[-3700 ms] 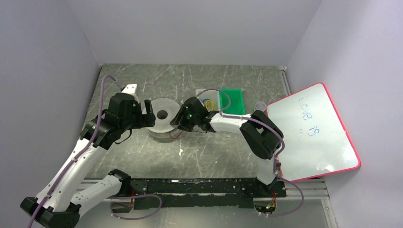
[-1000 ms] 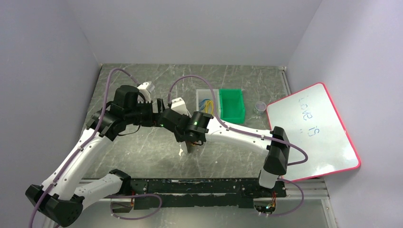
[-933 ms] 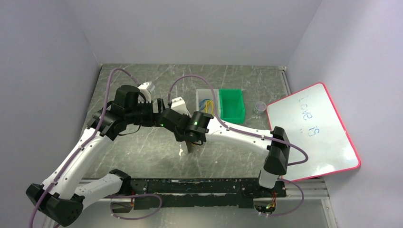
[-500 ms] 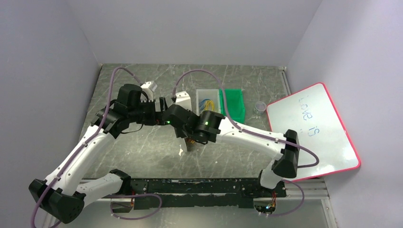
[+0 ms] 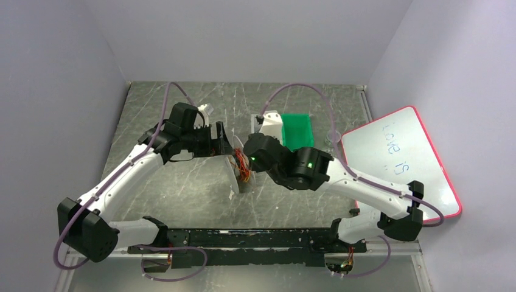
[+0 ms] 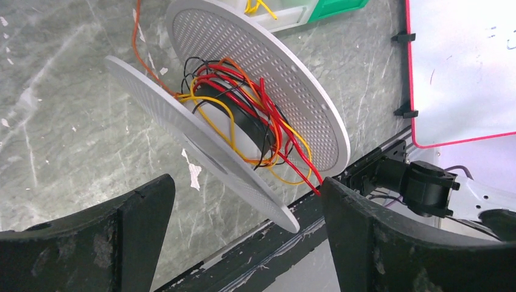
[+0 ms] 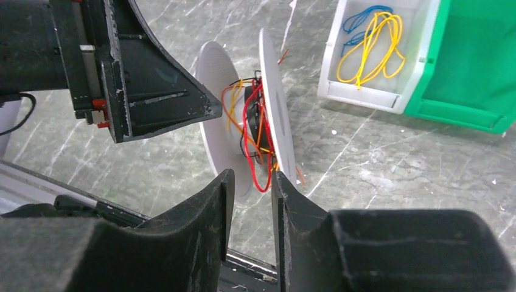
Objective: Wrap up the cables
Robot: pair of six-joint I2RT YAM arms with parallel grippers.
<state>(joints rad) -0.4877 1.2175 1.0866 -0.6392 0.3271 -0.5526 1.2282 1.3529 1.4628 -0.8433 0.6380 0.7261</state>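
1. The left end effector point(image 6: 246, 185) stood released just left of the spool point(image 6: 268, 91). Its jaws were spread wide and held nothing, and its opening faced the spool's left flange without touching it, as far as the views showed.
2. The spool stood on edge on the table point(image 7: 389, 176) with its two perforated white flanges upright and slightly tilted. Its axle therefore ran roughly level, left to right, from one end effector toward the other.
3. The cables point(image 7: 255, 125), red, yellow and orange, lay wound loosely round the spool's dark hub between the flanges. Several loops sagged out past the rims, and one orange end stuck out beyond a rim.
4. The right end effector point(image 7: 251, 176) hung just off the spool's near-right side, its jaws parted only narrowly and gripping nothing. Their slot lined up with the groove between the flanges, and a slack red loop hung just beyond the tips. By my judgement this arm was the nearer to the cables, and the coming move would be a reach straight ahead into the groove, across the axle.
5. Beyond and right of the spool, a white bin point(image 7: 359, 97) held loose yellow cables point(image 7: 371, 52) and a small blue coil point(image 7: 365, 15), not yet wound.
6. A green bin point(image 7: 468, 67) sat against the white bin on the side away from the spool. I could make out nothing in the part of its inside that showed.
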